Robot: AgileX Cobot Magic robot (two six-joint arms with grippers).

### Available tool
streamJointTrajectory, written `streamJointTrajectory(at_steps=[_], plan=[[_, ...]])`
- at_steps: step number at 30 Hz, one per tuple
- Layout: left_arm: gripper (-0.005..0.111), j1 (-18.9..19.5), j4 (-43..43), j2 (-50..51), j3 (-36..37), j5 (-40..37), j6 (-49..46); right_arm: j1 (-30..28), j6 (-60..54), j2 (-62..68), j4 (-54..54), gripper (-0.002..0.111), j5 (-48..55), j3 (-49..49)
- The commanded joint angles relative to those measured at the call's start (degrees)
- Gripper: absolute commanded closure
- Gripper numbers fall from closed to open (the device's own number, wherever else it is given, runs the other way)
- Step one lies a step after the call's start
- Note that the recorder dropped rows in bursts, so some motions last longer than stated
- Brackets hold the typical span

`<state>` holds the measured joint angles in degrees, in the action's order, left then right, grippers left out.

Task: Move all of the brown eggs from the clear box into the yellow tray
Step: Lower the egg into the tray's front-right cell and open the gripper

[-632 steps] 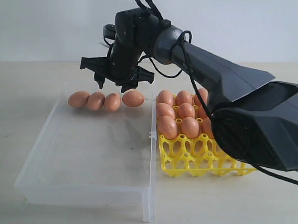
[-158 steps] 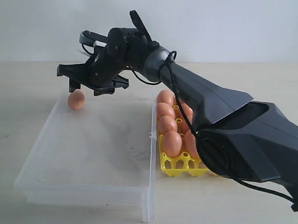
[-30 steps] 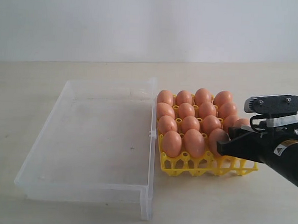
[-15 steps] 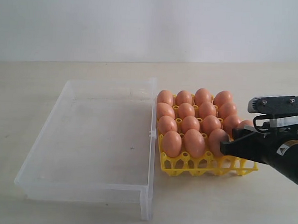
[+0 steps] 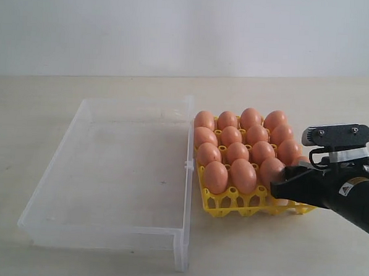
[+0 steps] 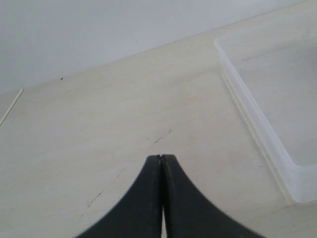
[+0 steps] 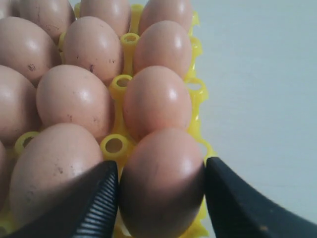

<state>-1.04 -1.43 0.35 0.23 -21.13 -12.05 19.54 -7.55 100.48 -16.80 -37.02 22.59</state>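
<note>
The yellow tray (image 5: 229,208) stands right of the clear box (image 5: 186,175) and holds several brown eggs (image 5: 238,152) in rows. The clear box has no eggs in it. My right gripper (image 5: 285,182) is low at the tray's front right corner. In the right wrist view my right gripper (image 7: 161,193) is shut on a brown egg (image 7: 163,156), one finger on each side, over the corner cell of the yellow tray (image 7: 115,145). My left gripper (image 6: 162,157) is shut and empty above bare table, beside a corner of the clear box (image 6: 257,125).
The pale tabletop (image 5: 277,254) runs in front of and to the right of the tray. A plain white wall (image 5: 178,26) closes the back. The right arm's black body (image 5: 355,196) lies along the tray's right side.
My right gripper has sunk a little and come nearer at the tray's front right corner, egg still between its fingers. The tray's front eggs have shifted slightly right. The left gripper was already shut and has not moved.
</note>
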Motion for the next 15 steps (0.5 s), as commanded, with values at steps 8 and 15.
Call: streamJointTrajectory(at_steps=[8, 15], plan=[[0.107, -0.1, 0.0, -0.3, -0.2, 0.4, 0.3, -0.4, -0.3, -0.4, -0.6, 0.054, 0.2, 0.4], [0.107, -0.1, 0.0, -0.3, -0.2, 0.4, 0.3, -0.4, -2.3, -2.5, -2.6, 0.040, 0.2, 0.4]])
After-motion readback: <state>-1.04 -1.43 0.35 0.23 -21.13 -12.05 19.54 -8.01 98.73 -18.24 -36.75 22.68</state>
